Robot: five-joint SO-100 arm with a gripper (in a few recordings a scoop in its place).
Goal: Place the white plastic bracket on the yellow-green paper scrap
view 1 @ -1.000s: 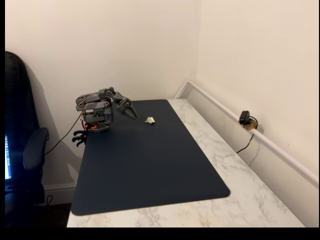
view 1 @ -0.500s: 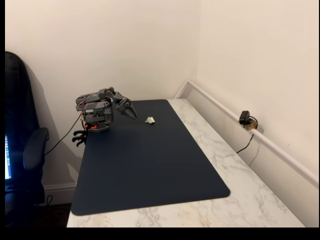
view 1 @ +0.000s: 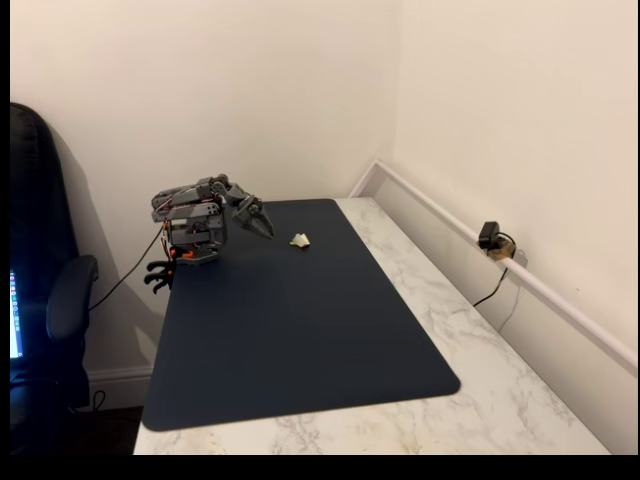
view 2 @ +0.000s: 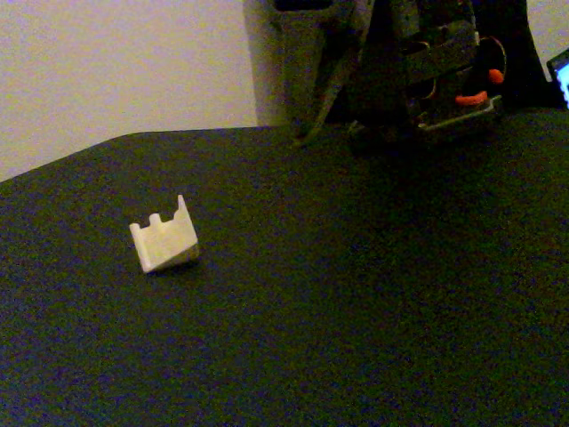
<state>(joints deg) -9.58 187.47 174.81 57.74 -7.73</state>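
Cream walls meet in a corner behind your white marble-pattern tabletop (view 1: 500,400), and a large dark navy mat (view 1: 290,330) covers most of it. In this fixed view your grey arm (view 1: 195,225) sits folded at the mat's far left corner, with the end effector (view 1: 262,228) pointing down and right, tips just above the mat. Jaws look close together with nothing between them, but they're too small for you to be sure they're fully closed. The tiny off-white blocky plastic bracket (view 1: 300,240) rests on the mat just to the right of the end effector, clear of it. You can see a faint yellow-green tint at its edge, too small to resolve. A small black camera (view 1: 490,238) on a tan base sits at the right wall ledge, cable trailing down. A dark office chair (view 1: 45,300) stands at the left edge.

In another fixed view, low and close to the mat, the bracket (view 2: 164,240) sits tilted on the mat (view 2: 356,311), its ridged edge up. No yellow-green paper scrap (view 2: 185,257) can be made out under its lower right edge, just its own shaded side. The arm's base (view 2: 427,62) is well behind, with orange parts showing.
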